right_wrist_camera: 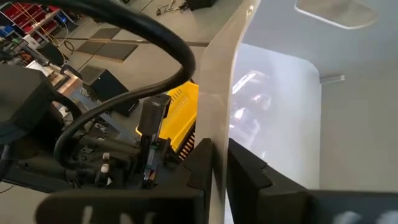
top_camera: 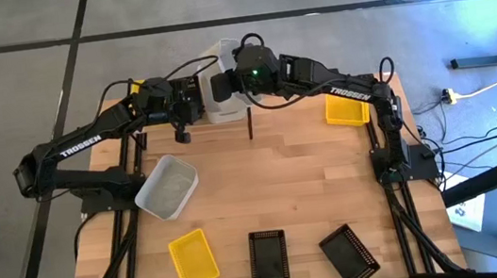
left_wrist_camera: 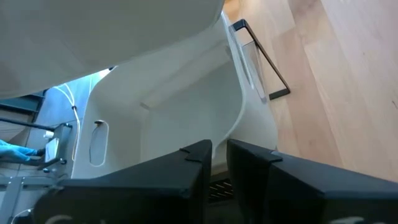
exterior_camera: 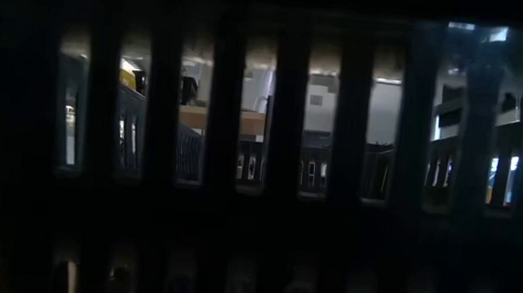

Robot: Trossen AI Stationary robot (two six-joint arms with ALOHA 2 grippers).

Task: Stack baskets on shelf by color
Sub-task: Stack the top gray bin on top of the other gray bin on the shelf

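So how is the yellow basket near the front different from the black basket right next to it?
The yellow plastic basket is bright and looks solid-sided; the black perforated basket is dark, with small holes around its rim. The yellow one lies slightly turned, the black one sits square to the table edge. Both are small rectangular bins, open side up, on the wooden tabletop.

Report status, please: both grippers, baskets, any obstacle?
Both grippers at the far edge: left gripper is beside the white basket, right gripper pinches a wall of it. Five baskets loose on the table. No obstacle seen.
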